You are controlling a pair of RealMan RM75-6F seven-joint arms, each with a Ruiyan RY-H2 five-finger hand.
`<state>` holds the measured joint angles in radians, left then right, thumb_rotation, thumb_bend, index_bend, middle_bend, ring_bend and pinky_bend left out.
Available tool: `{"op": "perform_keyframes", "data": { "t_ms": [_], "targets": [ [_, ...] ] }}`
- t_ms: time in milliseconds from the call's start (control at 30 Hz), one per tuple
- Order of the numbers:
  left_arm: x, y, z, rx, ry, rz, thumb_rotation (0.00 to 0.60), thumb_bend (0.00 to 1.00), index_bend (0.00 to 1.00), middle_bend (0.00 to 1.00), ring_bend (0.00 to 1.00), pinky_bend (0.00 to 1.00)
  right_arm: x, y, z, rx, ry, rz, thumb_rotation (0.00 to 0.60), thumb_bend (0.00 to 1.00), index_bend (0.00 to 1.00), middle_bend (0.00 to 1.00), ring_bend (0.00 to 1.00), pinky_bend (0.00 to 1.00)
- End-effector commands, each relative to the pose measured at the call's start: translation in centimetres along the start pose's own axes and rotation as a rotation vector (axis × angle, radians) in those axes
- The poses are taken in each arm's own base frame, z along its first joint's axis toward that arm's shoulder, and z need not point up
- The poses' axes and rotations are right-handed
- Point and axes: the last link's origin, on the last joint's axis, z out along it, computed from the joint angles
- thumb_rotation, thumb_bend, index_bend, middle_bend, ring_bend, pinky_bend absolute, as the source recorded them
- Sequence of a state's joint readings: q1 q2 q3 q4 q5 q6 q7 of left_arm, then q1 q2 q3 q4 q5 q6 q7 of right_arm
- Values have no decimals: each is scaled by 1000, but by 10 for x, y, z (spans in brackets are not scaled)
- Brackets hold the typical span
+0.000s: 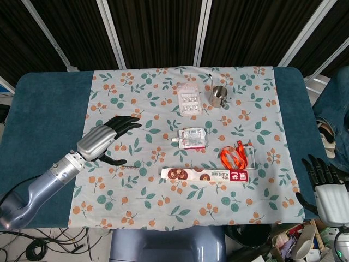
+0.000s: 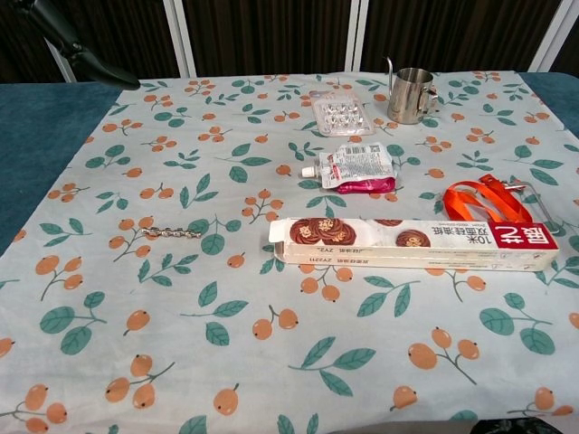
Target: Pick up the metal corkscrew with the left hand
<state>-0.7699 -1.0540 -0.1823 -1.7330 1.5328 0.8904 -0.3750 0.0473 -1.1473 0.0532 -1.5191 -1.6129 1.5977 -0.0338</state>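
The metal corkscrew lies flat on the floral cloth, left of centre; in the head view the corkscrew is a thin sliver. My left hand hovers just left of it, fingers stretched out and apart, holding nothing. Its thumb tip points toward the corkscrew's near end. In the chest view only a dark fingertip shows at the top left. My right hand hangs off the table's lower right corner, fingers spread and empty.
A long biscuit box lies right of the corkscrew. Behind it are a silver pouch, an orange lanyard, a blister pack and a steel cup. Bare blue table borders the cloth.
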Motion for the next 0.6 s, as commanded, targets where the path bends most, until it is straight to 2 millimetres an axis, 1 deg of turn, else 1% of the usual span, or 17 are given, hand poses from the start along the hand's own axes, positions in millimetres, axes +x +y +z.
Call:
{"op": "perform_keyframes", "data": {
  "t_ms": [33,467,600],
  "targets": [
    [0,-1,0,2,-1,6,600,168,100,51,0,73,0,0,0,-3,-1,1,600,147,10,13,40,136],
    [-2,-13,-2,38,2,93,600,168,98,59,0,75,0,1,-1,-7,-2,1,600,148,10,13,41,136],
    [-1,-25,-8,92,-12,126,600,168,94,111,12,107,0,1,-1,-8,-8,-1,600,148,10,13,41,136]
  ]
}}
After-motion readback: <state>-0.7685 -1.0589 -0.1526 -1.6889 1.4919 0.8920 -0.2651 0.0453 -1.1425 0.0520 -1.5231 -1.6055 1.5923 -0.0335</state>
